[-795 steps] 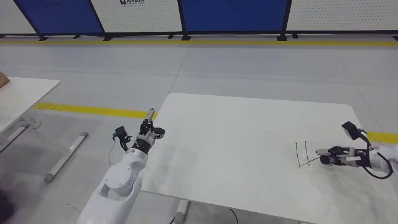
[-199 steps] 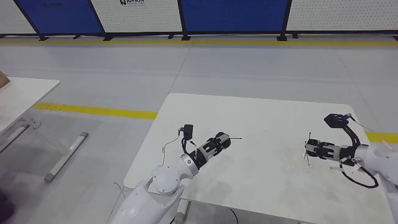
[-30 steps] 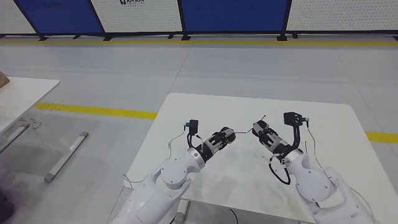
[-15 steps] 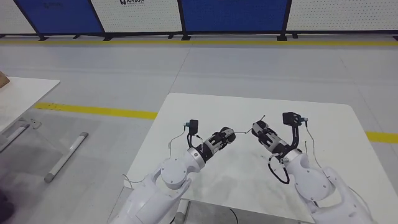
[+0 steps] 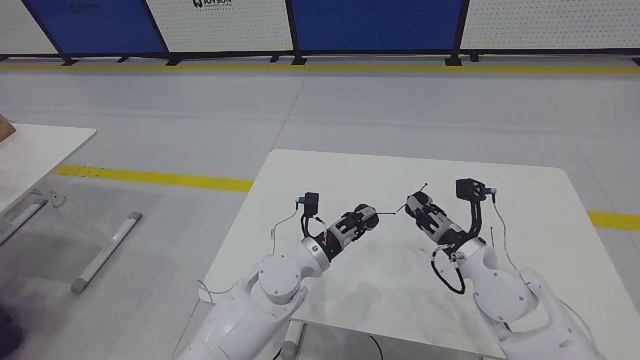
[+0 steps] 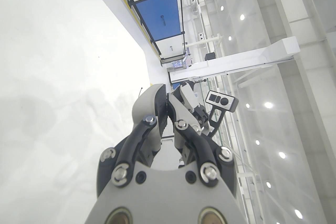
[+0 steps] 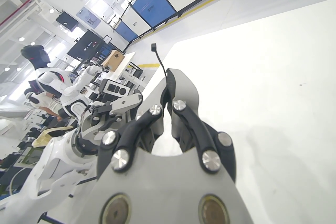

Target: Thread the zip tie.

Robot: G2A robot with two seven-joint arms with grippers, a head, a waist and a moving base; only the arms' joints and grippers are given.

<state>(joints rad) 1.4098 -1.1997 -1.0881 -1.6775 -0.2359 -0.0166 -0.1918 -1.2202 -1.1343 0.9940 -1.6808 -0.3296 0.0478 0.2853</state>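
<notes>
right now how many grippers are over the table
2. The left gripper and the right gripper nearly meet above the middle of the white rectangular table, jaws shut; the right pinches a thin black plastic zip tie.

Blue and white panels [image 5: 375, 5] stand behind a grey floor [image 5: 250, 110] crossed by yellow lines [image 5: 150, 177]. A white counter [image 5: 480, 185] stands in front, another table [image 5: 40, 155] at left. Ceiling lights [image 6: 242, 17] glow.

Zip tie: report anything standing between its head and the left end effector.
A thin black strip. The right end effector is shut on the zip tie, head poking past its fingertips. The left end effector faces it close by above the table; the strip juts from its fingers into the gap.
</notes>
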